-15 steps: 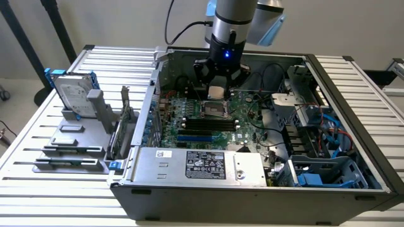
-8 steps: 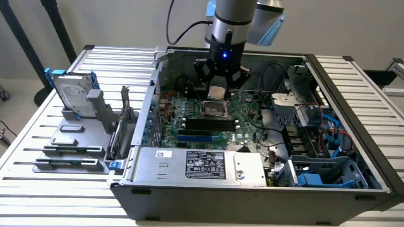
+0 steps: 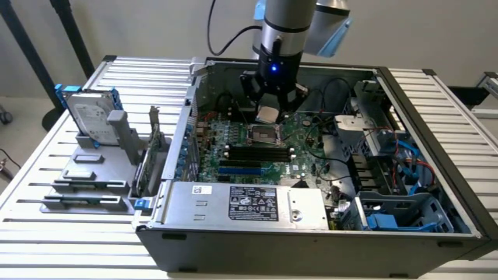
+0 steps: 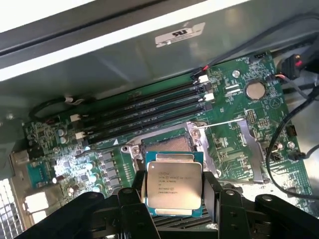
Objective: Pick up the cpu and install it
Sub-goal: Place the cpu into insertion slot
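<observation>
Hidden, cropped and unreadable items

Socket partly covered by the cpu; cpu's lower edge sits behind the gripper; cpu lettering too small to read; arm cropped at the exterior view's upper edge; power-supply label print probably illegible.

A hard drive (blue-bracketed) stands beside the open case.

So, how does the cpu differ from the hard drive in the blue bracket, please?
The cpu is small and square, the hard drive much larger. The cpu is held in the hand over the motherboard; the hard drive stands upright outside the case. Both are silver.
</observation>
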`<state>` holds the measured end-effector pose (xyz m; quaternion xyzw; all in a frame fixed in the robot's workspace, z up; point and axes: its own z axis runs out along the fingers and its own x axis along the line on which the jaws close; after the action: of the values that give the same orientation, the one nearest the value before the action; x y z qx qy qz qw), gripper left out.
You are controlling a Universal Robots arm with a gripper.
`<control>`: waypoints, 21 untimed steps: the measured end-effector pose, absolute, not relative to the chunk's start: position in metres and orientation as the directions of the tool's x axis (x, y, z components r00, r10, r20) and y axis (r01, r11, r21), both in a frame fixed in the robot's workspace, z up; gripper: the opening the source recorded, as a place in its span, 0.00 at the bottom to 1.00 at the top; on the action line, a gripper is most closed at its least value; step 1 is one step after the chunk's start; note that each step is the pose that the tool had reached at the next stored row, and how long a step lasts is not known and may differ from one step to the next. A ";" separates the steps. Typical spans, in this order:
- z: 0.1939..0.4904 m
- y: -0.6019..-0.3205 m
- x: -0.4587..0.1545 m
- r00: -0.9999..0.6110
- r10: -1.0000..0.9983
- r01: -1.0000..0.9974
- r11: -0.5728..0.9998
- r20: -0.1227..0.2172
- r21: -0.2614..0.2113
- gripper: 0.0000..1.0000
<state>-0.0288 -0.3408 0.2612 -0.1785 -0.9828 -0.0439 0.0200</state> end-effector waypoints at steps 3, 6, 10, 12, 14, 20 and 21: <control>0.260 -0.341 -0.029 -0.915 0.401 0.404 0.911 0.055 0.079 0.55; 0.260 -0.341 -0.029 -0.892 0.449 0.452 0.888 0.055 0.079 0.55; 0.259 -0.341 -0.029 -0.856 0.514 0.516 0.853 0.055 0.079 0.55; 0.258 -0.341 -0.029 -0.837 0.544 0.547 0.833 0.055 0.079 0.55; 0.257 -0.341 -0.029 -0.817 0.574 0.576 0.813 0.055 0.079 0.55; 0.255 -0.341 -0.029 -0.750 0.660 0.662 0.745 0.055 0.079 0.55; 0.254 -0.341 -0.029 -0.737 0.673 0.676 0.733 0.055 0.079 0.55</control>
<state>-0.0288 -0.3407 0.2542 -0.3623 -0.9308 -0.0470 0.0113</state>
